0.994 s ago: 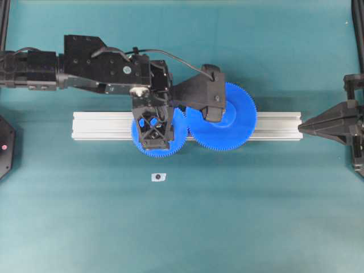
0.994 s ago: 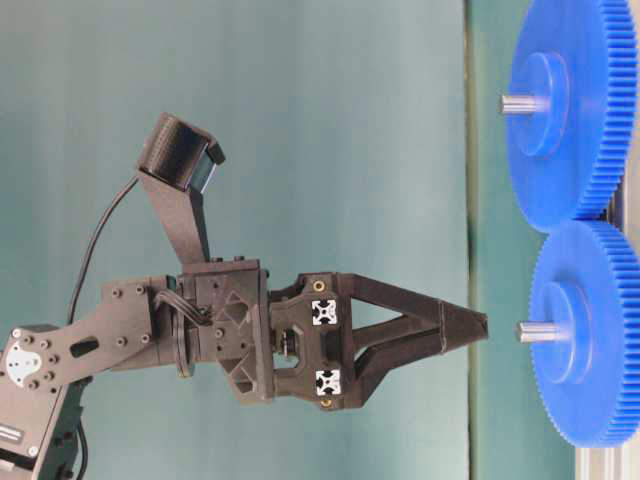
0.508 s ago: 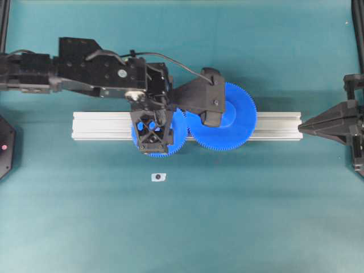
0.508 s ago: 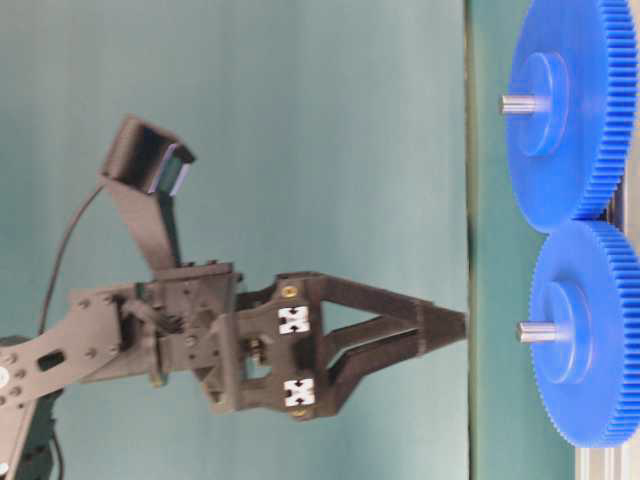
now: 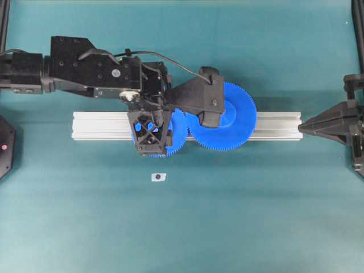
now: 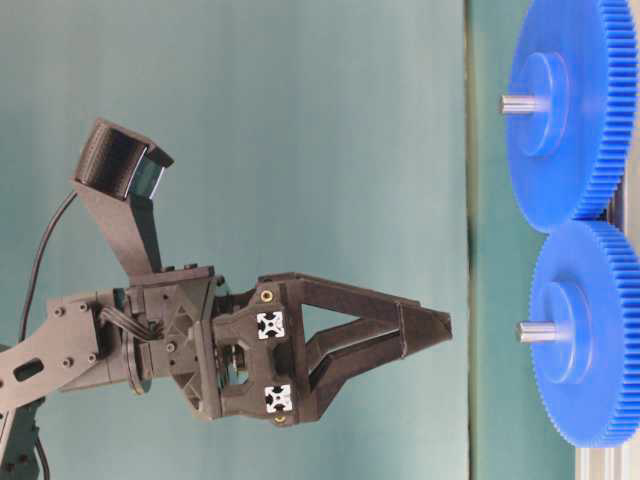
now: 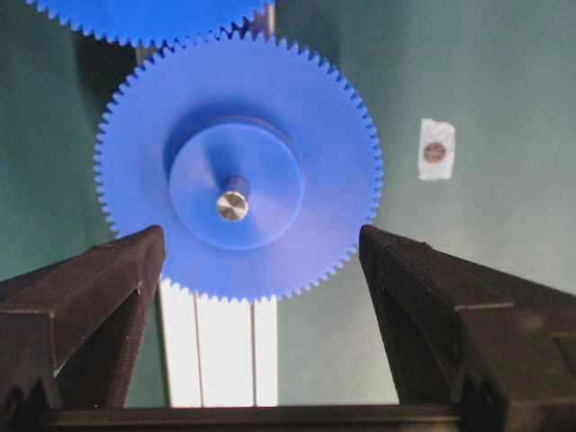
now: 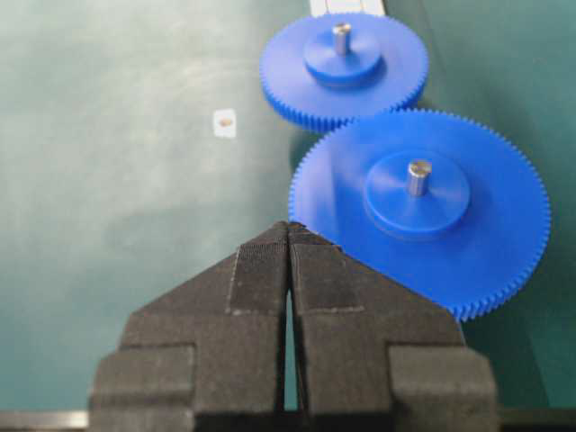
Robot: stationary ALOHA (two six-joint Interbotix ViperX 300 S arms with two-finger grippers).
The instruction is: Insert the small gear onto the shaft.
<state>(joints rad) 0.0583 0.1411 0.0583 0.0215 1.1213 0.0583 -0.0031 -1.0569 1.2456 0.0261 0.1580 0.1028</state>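
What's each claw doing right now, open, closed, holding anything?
Left claw: open, holding nothing, above the small gear.
Right claw: closed, holding nothing.

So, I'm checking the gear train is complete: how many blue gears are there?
2. The small gear sits on the aluminium rail under the left gripper; the large gear meshes beside it, toward the right gripper. None seem hidden.
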